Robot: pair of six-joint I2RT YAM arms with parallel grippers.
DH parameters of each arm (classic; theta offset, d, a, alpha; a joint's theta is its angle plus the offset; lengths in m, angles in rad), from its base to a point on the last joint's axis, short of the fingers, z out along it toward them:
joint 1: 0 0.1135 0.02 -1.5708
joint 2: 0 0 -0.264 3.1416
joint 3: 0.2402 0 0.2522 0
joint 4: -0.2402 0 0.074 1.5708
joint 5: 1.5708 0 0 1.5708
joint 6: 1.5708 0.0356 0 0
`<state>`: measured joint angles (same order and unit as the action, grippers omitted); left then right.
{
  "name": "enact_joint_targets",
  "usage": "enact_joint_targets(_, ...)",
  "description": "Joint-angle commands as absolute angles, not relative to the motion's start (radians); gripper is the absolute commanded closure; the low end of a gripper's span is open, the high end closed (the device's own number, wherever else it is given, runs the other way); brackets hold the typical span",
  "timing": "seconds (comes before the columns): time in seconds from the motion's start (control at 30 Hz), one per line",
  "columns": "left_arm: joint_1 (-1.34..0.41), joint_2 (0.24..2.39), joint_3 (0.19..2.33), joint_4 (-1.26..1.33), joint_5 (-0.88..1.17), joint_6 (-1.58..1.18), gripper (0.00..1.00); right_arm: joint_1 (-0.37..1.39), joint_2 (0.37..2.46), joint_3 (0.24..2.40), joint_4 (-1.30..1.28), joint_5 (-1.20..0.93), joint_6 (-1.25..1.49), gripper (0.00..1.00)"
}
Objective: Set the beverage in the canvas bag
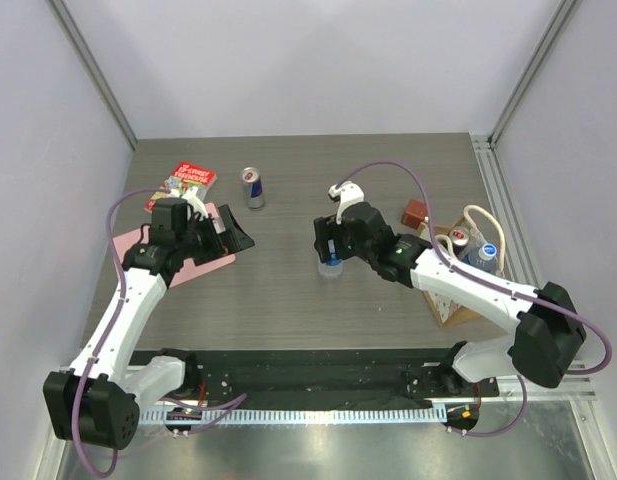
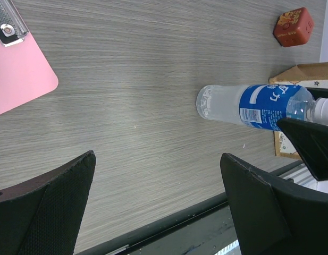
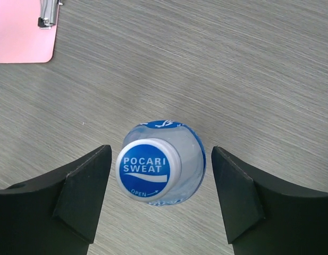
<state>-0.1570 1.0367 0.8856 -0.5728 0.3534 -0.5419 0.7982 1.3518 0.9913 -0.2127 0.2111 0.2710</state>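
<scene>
Grey wood-grain counter (image 1: 288, 300), enclosed by plain white walls on three sides. Lighting is even.

Item 1, the beverage (image 3: 161, 167): a clear bottle with a blue label and a white-rimmed blue cap reading "POCARI SWEAT". It stands upright near the middle of the counter and is outside the bag.

Item 2, the canvas bag (image 1: 450, 305): it stands upright at the right edge of the counter, well apart from the bottle. The cream rope handles are raised. Other drink containers show in its open top. The left wrist view shows its tan rim and a speckled white panel.

Item 3, the right pincer (image 1: 330, 256): it is released, pointing down over the bottle. Its wrist view shows one finger on each side of the cap, with a clear gap on both sides. There is no contact.

Item 4, the left pincer (image 2: 157, 175): it is released with its fingers spread wide and holds nothing. It hangs above the left part of the counter, over the edge of a pink clipboard (image 1: 200, 262).

Other items noted:
- A slim drink can (image 1: 253, 187) stands upright toward the far side.
- A red-covered book lies at far left, beside the clipboard.
- A small red-brown cube (image 1: 416, 212) sits near the bag.
</scene>
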Motion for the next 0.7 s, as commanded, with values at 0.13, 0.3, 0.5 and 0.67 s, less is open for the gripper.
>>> enact_joint_targets(0.13, -0.16, 1.035, 0.885, -0.538, 0.382, -0.54, 0.0, 0.81, 1.374, 1.074, -0.28, 0.232, 0.268, 0.16)
enact_joint_targets(0.3, -0.16, 1.035, 0.885, -0.538, 0.382, -0.541, 0.0, 0.819, 1.437, 1.117, -0.334, 0.235, 0.264, 0.18)
enact_joint_targets(0.5, -0.16, 1.037, 0.884, -0.538, 0.383, -0.54, 0.0, 0.827, 1.46, 1.141, -0.359, 0.255, 0.272, 0.38)
enact_joint_targets(0.67, -0.16, 1.037, 0.884, -0.538, 0.385, -0.541, 0.0, 0.827, 1.421, 1.196, -0.437, 0.336, 0.29, 0.69)
